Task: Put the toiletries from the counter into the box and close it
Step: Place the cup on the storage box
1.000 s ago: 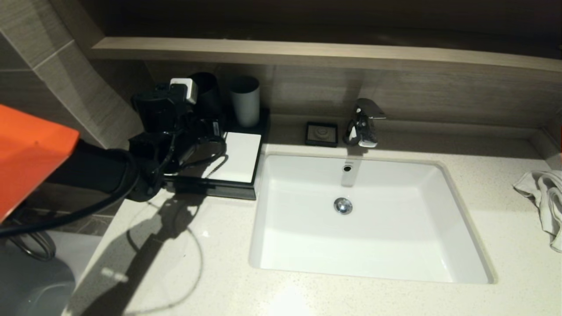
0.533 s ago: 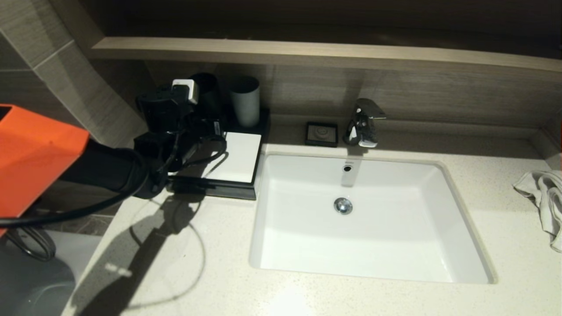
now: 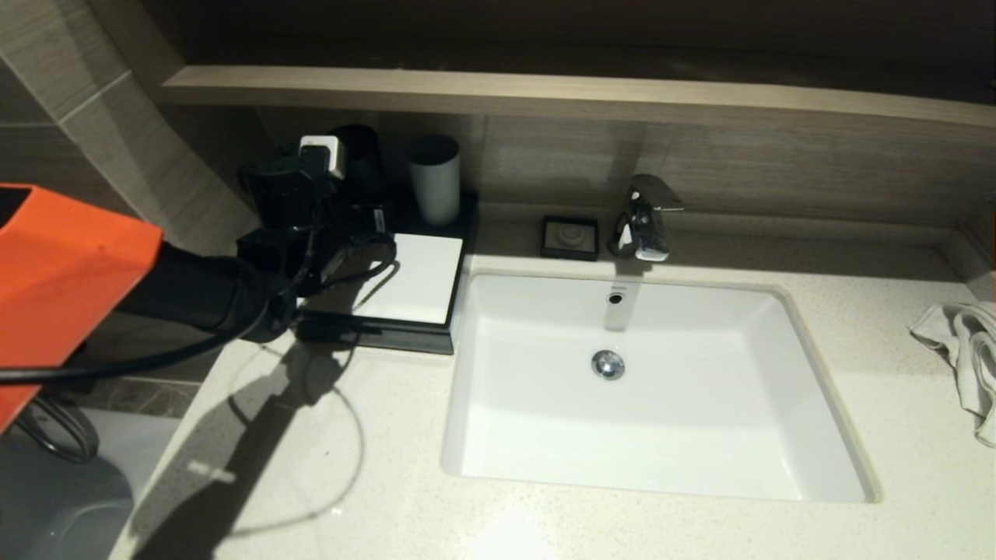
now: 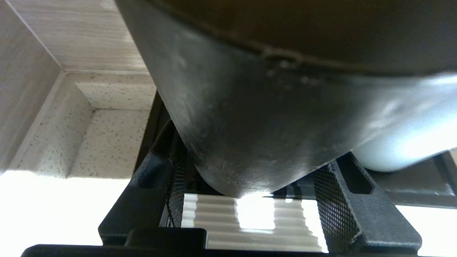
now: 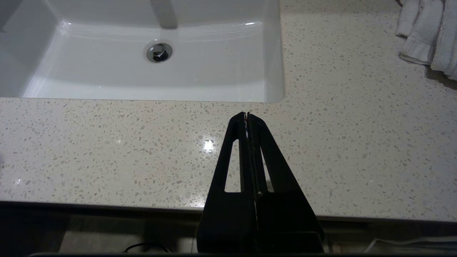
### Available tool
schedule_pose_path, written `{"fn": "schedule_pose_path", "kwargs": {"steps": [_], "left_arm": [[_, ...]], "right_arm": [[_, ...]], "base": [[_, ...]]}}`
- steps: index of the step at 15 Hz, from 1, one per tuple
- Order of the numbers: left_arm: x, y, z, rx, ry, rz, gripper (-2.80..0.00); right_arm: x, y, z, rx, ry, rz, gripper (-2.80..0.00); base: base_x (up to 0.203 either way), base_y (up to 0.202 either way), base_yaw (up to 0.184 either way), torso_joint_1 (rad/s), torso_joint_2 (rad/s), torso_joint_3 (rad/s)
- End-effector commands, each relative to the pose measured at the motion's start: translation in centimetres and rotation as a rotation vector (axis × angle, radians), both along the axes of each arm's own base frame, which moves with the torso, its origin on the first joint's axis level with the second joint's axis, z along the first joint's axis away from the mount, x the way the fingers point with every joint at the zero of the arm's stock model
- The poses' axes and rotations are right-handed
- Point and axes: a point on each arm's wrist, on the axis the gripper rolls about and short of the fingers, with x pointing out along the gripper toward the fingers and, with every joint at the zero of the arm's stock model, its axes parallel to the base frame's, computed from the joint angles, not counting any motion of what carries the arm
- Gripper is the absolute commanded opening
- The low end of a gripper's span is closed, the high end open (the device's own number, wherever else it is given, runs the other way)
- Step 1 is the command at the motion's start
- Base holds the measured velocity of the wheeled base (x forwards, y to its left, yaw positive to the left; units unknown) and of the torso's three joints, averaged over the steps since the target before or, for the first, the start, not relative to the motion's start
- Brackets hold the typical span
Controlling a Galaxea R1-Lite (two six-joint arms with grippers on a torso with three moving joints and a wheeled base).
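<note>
My left gripper (image 3: 352, 211) reaches over the back left of a black tray (image 3: 389, 339) beside the sink. It is shut on a dark cup (image 3: 356, 155). In the left wrist view the dark cup (image 4: 250, 107) fills the space between the two fingers (image 4: 157, 171), tilted, with its base just above a flat white box lid (image 4: 200, 221). The white box (image 3: 419, 278) lies closed on the tray. A grey cup (image 3: 434, 177) stands next to the dark one. My right gripper (image 5: 246, 115) is shut and empty above the counter's front edge.
The white sink (image 3: 646, 389) with its faucet (image 3: 644, 218) fills the middle. A small black soap dish (image 3: 570, 237) sits left of the faucet. A crumpled white towel (image 3: 965, 350) lies at the far right. Tiled walls close off the tray's left and back.
My left gripper and the dark cup have shifted slightly back and to the left over the tray. The right arm has not moved.
</note>
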Motion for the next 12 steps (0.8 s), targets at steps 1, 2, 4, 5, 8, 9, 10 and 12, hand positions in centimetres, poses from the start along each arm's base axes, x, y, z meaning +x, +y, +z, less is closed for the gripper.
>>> {"fn": "schedule_pose_path", "kwargs": {"steps": [1, 2, 4, 5, 8, 9, 10, 12], "left_arm": [[0.5, -0.1, -0.1, -0.002, -0.007, 0.002, -2.80], [0.6, -0.1, 0.0, -0.002, -0.009, 0.001, -2.80], [0.9, 0.0, 0.1, -0.003, -0.010, 0.005, -2.80], [1.1, 0.1, 0.2, -0.005, -0.016, 0.008, -2.80], [1.5, 0.0, -0.3, -0.001, -0.007, -0.004, -2.80], [1.6, 0.0, -0.3, -0.002, -0.011, -0.004, -2.80], [1.7, 0.1, -0.2, -0.003, -0.014, -0.002, -2.80], [1.8, 0.2, -0.4, -0.002, -0.011, -0.002, -2.80]], "right_arm": [[0.0, 0.0, 0.0, 0.000, -0.001, 0.000, -2.80], [0.0, 0.0, 0.0, 0.000, -0.003, 0.000, -2.80], [0.0, 0.0, 0.0, 0.000, -0.001, 0.000, -2.80], [0.0, 0.0, 0.0, 0.000, 0.000, 0.000, -2.80], [0.0, 0.0, 0.0, 0.000, 0.000, 0.000, -2.80], [0.0, 0.0, 0.0, 0.000, -0.001, 0.000, -2.80], [0.0, 0.0, 0.0, 0.000, 0.000, 0.000, -2.80], [0.0, 0.0, 0.0, 0.000, 0.000, 0.000, -2.80]], "base": [[0.000, 0.000, 0.000, 0.000, 0.00, 0.000], [0.000, 0.000, 0.000, 0.000, 0.00, 0.000], [0.000, 0.000, 0.000, 0.000, 0.00, 0.000], [0.000, 0.000, 0.000, 0.000, 0.00, 0.000], [0.000, 0.000, 0.000, 0.000, 0.00, 0.000], [0.000, 0.000, 0.000, 0.000, 0.00, 0.000], [0.000, 0.000, 0.000, 0.000, 0.00, 0.000], [0.000, 0.000, 0.000, 0.000, 0.00, 0.000]]}}
